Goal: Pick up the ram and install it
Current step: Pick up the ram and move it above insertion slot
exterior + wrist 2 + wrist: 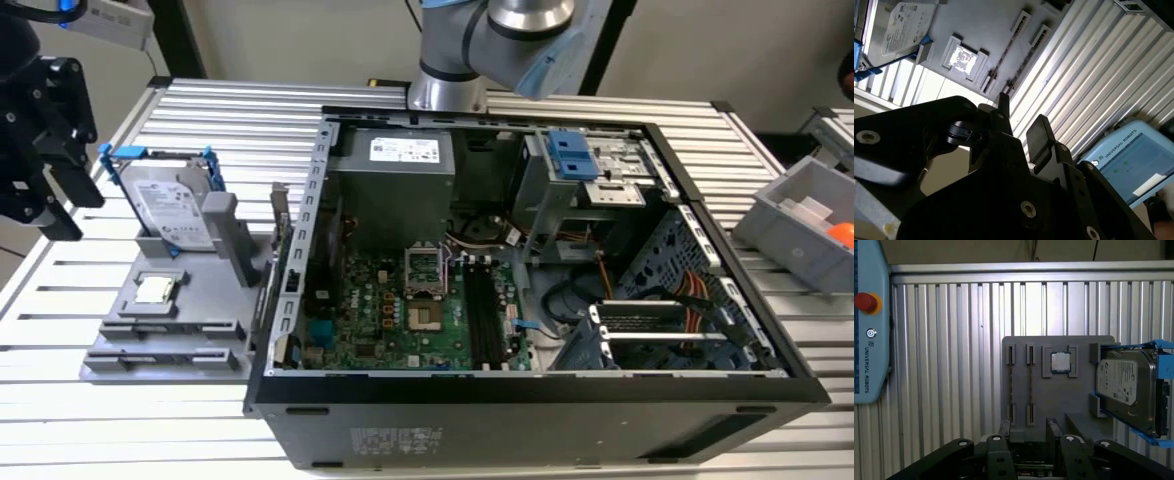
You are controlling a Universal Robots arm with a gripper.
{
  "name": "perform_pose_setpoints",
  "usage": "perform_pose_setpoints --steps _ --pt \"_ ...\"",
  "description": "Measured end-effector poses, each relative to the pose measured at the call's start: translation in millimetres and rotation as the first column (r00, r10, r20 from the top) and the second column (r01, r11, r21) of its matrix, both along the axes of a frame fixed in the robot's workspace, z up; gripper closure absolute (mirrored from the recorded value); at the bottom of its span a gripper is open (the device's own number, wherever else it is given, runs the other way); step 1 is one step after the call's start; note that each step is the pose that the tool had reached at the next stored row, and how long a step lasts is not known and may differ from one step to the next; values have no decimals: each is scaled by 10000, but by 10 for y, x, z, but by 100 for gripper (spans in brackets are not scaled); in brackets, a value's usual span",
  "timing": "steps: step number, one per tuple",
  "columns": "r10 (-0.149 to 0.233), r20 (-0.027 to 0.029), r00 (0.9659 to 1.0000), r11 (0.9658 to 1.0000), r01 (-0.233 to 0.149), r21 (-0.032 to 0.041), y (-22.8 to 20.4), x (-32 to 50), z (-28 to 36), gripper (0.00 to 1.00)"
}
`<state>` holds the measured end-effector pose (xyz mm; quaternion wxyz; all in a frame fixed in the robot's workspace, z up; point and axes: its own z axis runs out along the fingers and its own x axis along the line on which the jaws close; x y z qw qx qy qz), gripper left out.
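The gripper (1029,432) hung above the grey holder (1054,395) on the worktop (944,365), jaws apart and empty. The ram (1030,385) stood on edge in the holder slot nearer the chip (1060,362), roughly in line with the jaws. A clean grasp likely called for centring on the stick, squeezing its flat faces and lifting straight.

Ram (1030,385): thin dark stick, seen edge-on, standing in a long slot of the gray holder (1054,402), near its edge.
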<state>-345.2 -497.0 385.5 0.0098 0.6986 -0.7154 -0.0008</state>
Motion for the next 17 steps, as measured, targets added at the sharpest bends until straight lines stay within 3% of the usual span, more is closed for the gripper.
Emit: perform_pose_setpoints --steps 17 --pt "1 0 10000 10000 -1 -32 2 0 -144 0"
